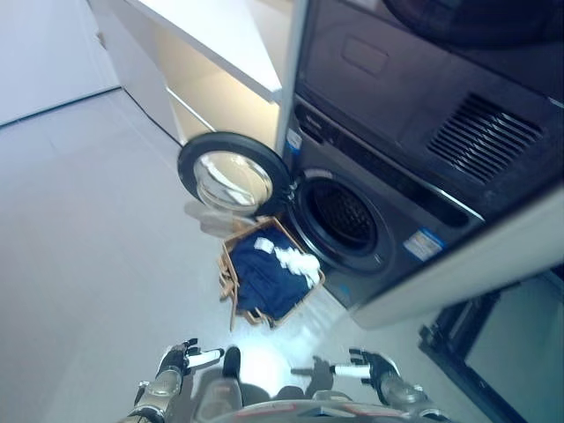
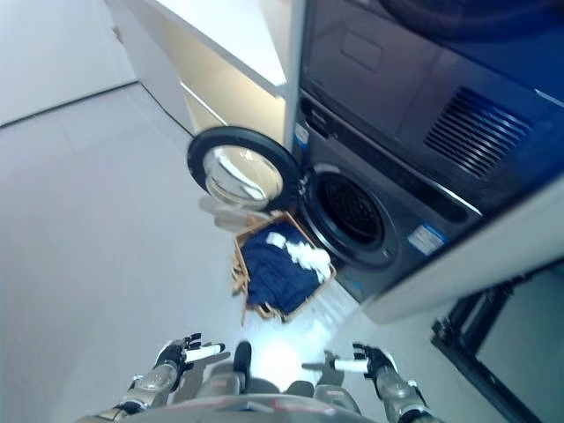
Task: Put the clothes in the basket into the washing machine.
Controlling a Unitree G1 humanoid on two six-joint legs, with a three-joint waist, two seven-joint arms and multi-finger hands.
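Note:
A wooden basket stands on the floor just in front of the washing machine. It holds dark blue clothes with a white garment on top. The machine's round door is swung open to the left and the dark drum shows. My left hand and my right hand are low at the bottom of the view, well short of the basket, with fingers straight and empty. Both hands also show in the right eye view, left hand and right hand.
A second dark appliance is stacked above the washer. White cabinets with a countertop run along the left of the machine. A dark stand is at the lower right. Pale floor spreads to the left.

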